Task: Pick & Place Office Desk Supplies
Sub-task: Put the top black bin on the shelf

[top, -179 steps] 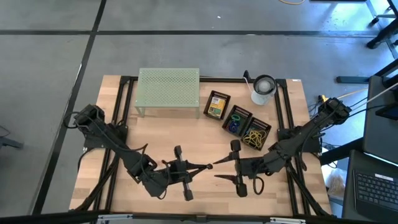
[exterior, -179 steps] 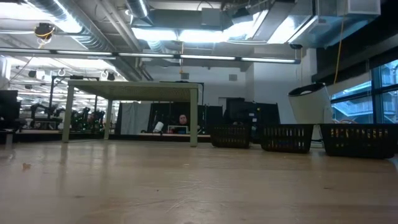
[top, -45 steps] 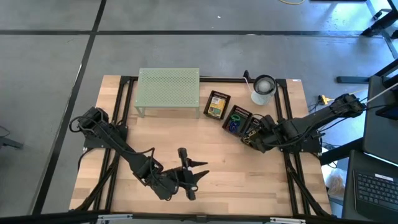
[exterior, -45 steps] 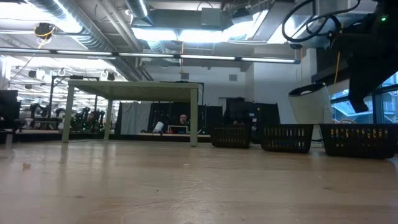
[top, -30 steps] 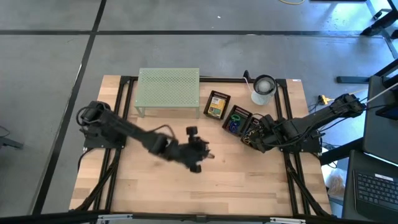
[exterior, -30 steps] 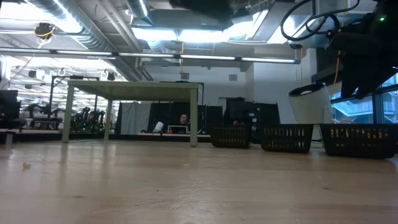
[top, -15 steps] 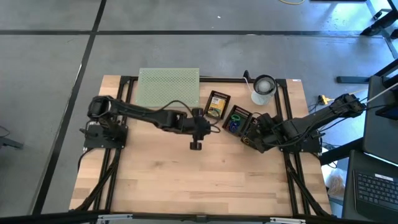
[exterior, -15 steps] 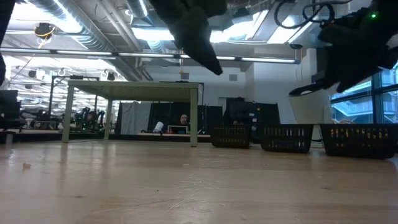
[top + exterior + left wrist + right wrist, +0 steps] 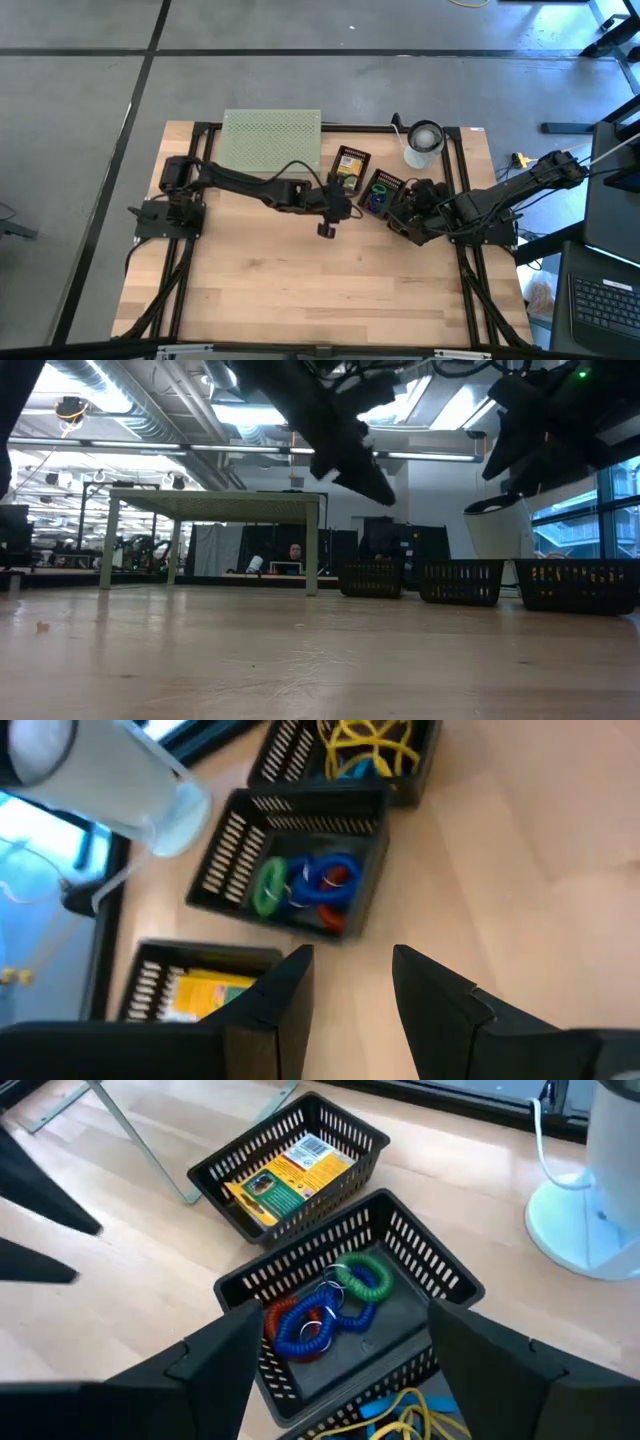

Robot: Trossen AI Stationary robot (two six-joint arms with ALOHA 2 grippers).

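Blue, green and red coiled bands [image 9: 325,1305] are held in the middle black slotted basket [image 9: 420,1265] on the table. Both tools, left [image 9: 350,982] and right [image 9: 335,1370], are seen spread apart above it, empty.

3 baskets [image 9: 383,192] btwn rack [image 9: 271,139] & cup [image 9: 423,144]

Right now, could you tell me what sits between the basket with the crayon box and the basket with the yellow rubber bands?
The basket of coiled bands, blue, green and red, sits between the crayon-box basket and the yellow-band basket; the left wrist view shows all three in a row.
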